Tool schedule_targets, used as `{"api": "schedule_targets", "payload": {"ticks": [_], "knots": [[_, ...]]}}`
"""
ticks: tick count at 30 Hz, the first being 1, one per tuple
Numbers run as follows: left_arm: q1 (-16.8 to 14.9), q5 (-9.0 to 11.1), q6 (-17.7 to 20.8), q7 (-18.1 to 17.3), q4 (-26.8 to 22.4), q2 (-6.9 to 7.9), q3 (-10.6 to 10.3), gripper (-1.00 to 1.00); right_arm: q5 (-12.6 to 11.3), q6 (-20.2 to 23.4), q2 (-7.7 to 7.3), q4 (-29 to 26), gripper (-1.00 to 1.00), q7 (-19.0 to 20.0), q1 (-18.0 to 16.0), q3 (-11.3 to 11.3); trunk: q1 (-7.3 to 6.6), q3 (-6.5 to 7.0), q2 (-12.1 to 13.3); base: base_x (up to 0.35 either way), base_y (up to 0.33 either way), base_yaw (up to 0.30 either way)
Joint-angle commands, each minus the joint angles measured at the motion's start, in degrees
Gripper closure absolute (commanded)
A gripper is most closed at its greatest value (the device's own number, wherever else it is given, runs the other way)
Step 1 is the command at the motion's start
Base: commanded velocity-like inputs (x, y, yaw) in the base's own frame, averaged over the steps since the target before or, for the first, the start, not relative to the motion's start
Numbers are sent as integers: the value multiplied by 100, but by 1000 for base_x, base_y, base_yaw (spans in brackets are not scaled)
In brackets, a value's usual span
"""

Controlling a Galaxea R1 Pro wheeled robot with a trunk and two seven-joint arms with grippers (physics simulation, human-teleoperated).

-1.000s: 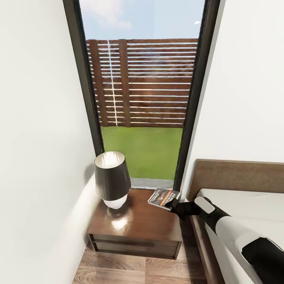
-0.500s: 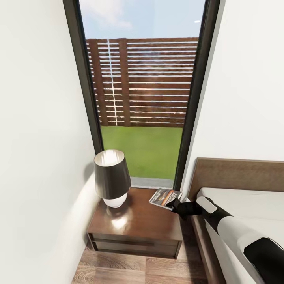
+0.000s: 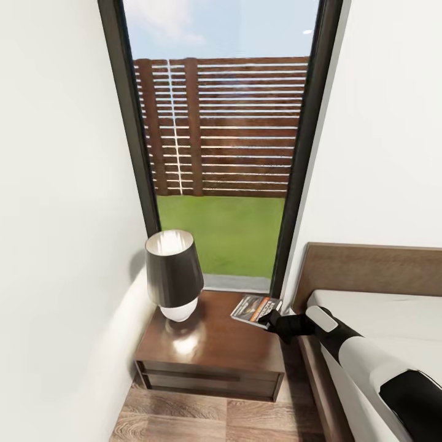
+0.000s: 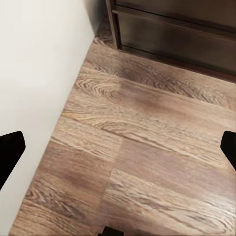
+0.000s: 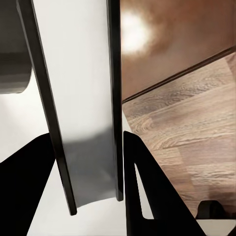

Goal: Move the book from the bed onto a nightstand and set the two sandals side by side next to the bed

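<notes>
My right gripper (image 3: pixel 270 318) is shut on the book (image 3: pixel 253 308), a thick hardcover with orange and black print. It holds the book by its near edge over the right rear corner of the nightstand (image 3: pixel 215 353). I cannot tell whether the book touches the top. In the right wrist view the book (image 5: pixel 83 123) stands edge-on between the black fingers (image 5: pixel 147 196), with the nightstand top (image 5: pixel 177 44) behind it. My left gripper (image 4: pixel 118 150) hangs open over the plank floor, facing the nightstand's drawer front (image 4: pixel 172 34). The bed (image 3: pixel 387 322) lies at the right. The sandals are out of view.
A dark-shaded lamp (image 3: pixel 174 276) with a white base takes up the nightstand's left half. A tall dark-framed window (image 3: pixel 221 153) rises behind it. A white wall (image 3: pixel 55 245) closes the left side, and the headboard (image 3: pixel 368 270) borders the nightstand's right.
Hardly anything: the whole picture has crept slightly, and the right gripper keeps the book over the same corner of the nightstand.
</notes>
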Motion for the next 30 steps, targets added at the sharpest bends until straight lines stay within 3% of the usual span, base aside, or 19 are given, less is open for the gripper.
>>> {"api": "schedule_targets", "payload": {"ticks": [1,30], "knots": [[-7,57,-33,36,-6,7,-50,-100,-69,11,-3,-12,100,-45,-3,28,23,-25,-46,0,0,0],[-7,52,-33,36,-6,7,-48,-100,-55,245,-5,-37,100,-41,-3,29,660,-545,-1209,0,0,0]]}}
